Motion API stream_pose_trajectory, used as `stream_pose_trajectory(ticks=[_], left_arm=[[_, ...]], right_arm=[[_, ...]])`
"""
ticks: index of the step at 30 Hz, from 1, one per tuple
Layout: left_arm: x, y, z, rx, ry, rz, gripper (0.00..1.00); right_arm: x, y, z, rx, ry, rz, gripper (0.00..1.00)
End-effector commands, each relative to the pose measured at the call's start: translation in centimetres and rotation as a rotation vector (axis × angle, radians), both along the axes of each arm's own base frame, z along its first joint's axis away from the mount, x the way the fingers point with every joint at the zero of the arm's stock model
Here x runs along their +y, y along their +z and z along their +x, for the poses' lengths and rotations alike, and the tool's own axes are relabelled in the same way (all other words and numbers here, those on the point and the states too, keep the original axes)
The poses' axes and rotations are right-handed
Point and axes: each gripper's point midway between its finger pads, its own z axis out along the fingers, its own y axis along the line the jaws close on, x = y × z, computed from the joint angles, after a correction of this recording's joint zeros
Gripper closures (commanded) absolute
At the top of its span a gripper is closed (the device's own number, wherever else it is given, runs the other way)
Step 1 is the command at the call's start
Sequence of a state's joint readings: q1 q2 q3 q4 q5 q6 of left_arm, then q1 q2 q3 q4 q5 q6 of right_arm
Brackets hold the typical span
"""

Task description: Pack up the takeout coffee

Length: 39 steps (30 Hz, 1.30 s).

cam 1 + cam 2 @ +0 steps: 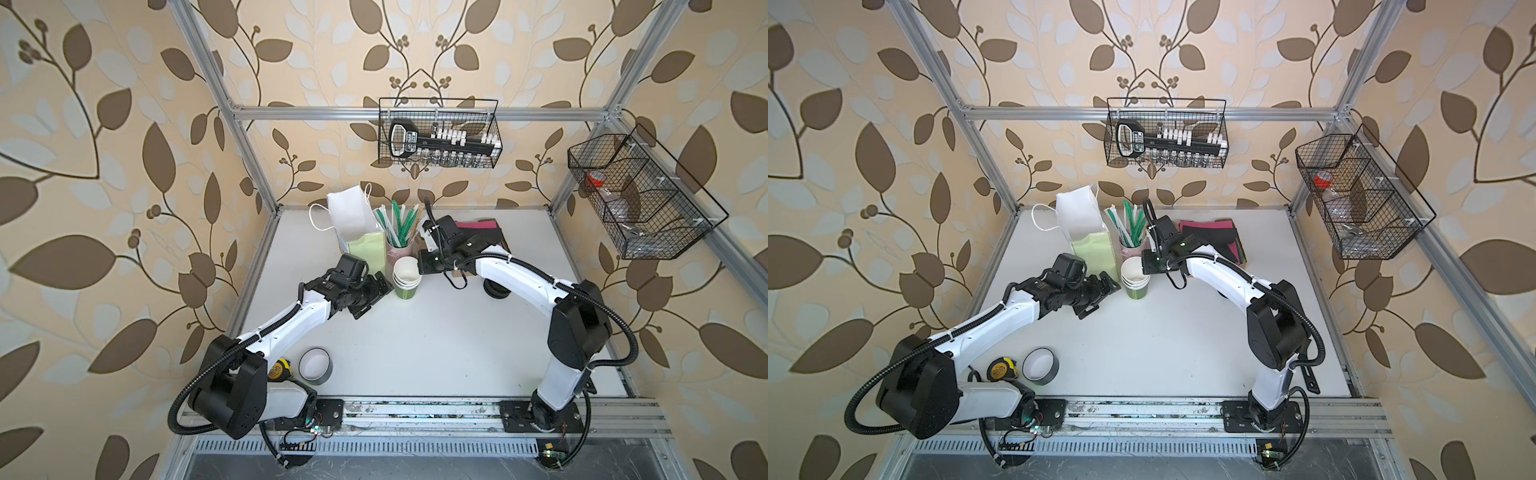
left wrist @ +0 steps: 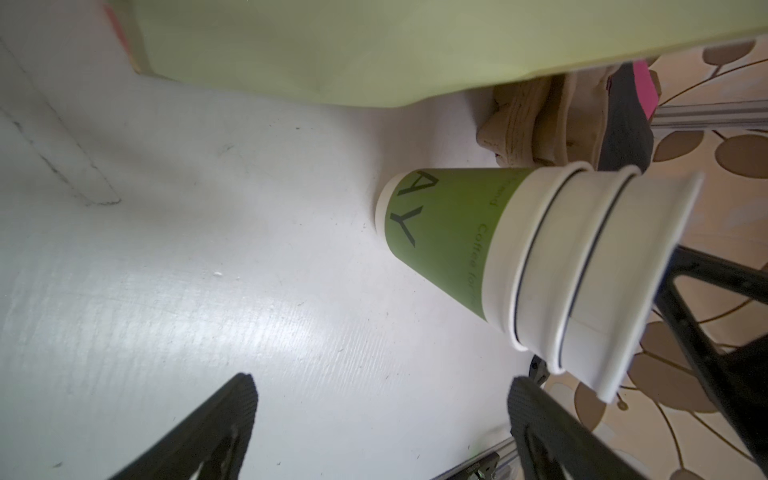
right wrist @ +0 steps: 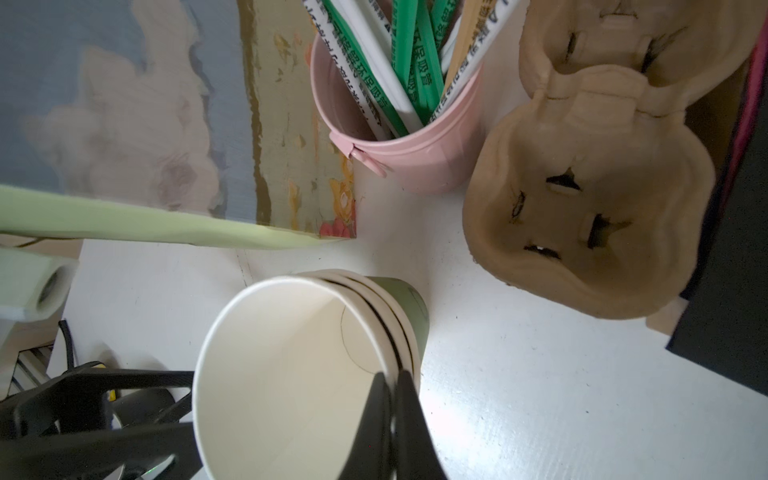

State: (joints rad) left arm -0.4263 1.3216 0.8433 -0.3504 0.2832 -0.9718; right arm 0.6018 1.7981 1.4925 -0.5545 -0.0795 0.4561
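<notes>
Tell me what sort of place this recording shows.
Probably a robot test cell staged as a café takeout counter, not a real shop: a stack of green paper cups, a pink holder of wrapped straws and a pulp cup carrier sit on a white table inside an aluminium frame with wallpapered walls.

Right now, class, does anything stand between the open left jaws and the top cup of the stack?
Nothing visible. Only bare table lies between the left gripper and the cup stack. The right gripper has its jaws pinching the rim of the top cup.
</notes>
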Motion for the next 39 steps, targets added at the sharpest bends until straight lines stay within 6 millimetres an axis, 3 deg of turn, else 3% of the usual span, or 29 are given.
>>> stream_pose_trajectory(ticks=[1,25,39], left_arm=[[-0.6,0.9,1.3,-0.044,0.025,-0.029,0.03],[-1.1,-0.8,1.8,-0.018,0.019,-0.036,0.03],[-0.7,-1.1,1.4,0.015,0.01,0.014,0.04]], right_arm=[[0.3,0.9,-0.5,-0.01,0.009,0.047,1.0],[1.0,1.0,-1.6,-0.009,0.027,0.073,1.0],[1.4,3.5,-1.1,-0.035,0.003,0.138,1.0]])
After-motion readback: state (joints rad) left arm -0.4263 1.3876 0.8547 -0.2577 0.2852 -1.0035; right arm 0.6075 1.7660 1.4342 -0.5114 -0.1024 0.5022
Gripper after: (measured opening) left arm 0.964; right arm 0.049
